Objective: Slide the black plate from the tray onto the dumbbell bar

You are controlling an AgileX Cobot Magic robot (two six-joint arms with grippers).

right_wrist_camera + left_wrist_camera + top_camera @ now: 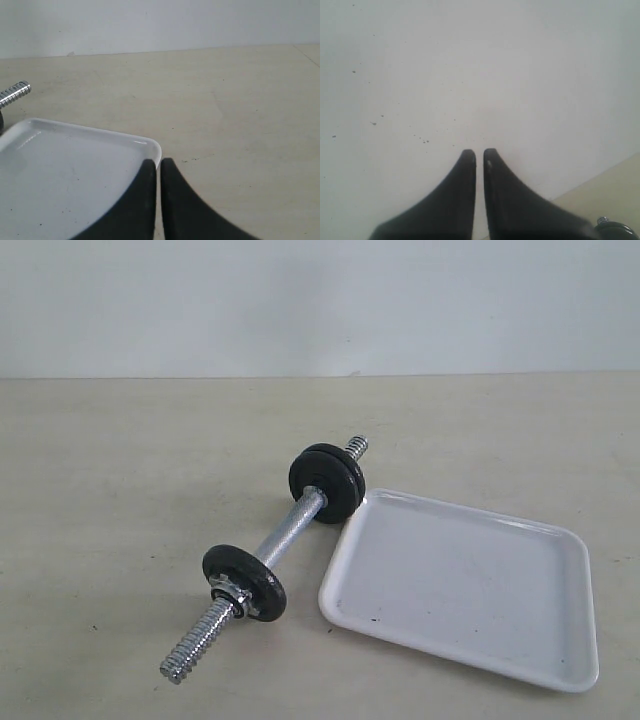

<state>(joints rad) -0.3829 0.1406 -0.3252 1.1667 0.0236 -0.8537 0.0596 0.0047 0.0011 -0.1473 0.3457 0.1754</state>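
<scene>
**Plate seated but unsecured; slip-off and rolling are the live risks**

The left gripper [479, 152] is hanging with its jaws clenched on nothing, only a hairline gap showing. The surface in front of it is pale and speckled; I cannot tell for certain what it is.

On the tabletop [100, 490], the dumbbell bar [290, 525] is lying diagonally, running from near the middle of the near edge toward the far edge. At its near end a chrome star nut [228, 592] is backing one black disc [250, 578].

At the far end two discs are sitting pressed together. The outer one is, in my judgement, the black plate [348, 476]. No nut is showing beyond it, so any tilt or knock is risking it sliding off the thread.

The bar is resting on round discs, so a nudge is likely to set it rolling against the white tray [460, 580]. That tray is lying empty toward the right near corner, with one corner just beside the plate.

The right gripper [158, 162] is hovering clear of the tray, jaws clenched and empty. A careless approach is risking a strike on the rim, tipping the tray.
</scene>
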